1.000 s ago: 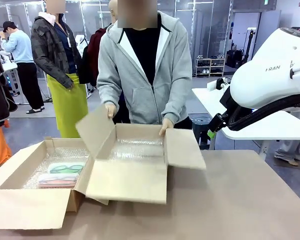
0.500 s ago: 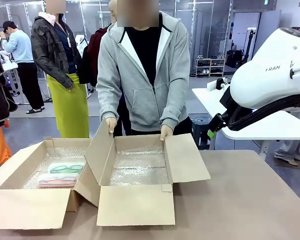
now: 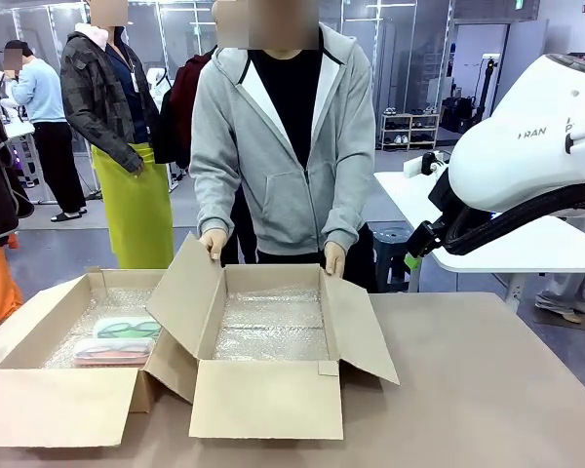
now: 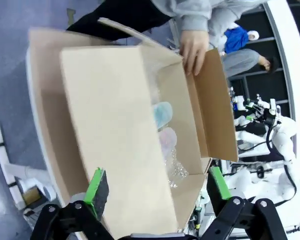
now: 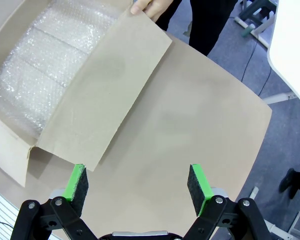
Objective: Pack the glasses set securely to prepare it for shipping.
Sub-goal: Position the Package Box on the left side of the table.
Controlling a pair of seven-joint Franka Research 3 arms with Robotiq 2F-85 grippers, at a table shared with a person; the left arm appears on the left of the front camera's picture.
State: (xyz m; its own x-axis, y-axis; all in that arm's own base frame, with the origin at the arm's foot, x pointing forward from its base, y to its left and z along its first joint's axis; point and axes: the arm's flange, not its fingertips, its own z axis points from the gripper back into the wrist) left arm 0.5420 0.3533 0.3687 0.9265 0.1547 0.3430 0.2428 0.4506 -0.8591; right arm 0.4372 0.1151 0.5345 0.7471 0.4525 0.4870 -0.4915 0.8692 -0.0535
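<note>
We judge the left gripper (image 4: 157, 187), spread and empty, the nearer one: ahead of it in the left box (image 4: 125, 150) lie the mint case (image 4: 162, 114) and the pink case (image 4: 167, 141), side by side.

Front faces the person; both wrists overlook the box (image 3: 273, 331).

Glass partitions (image 3: 370, 58) line the back; a low shelf rack (image 3: 409, 130) stands on grey floor (image 3: 73, 244) beside a white table (image 3: 526, 255).
</note>
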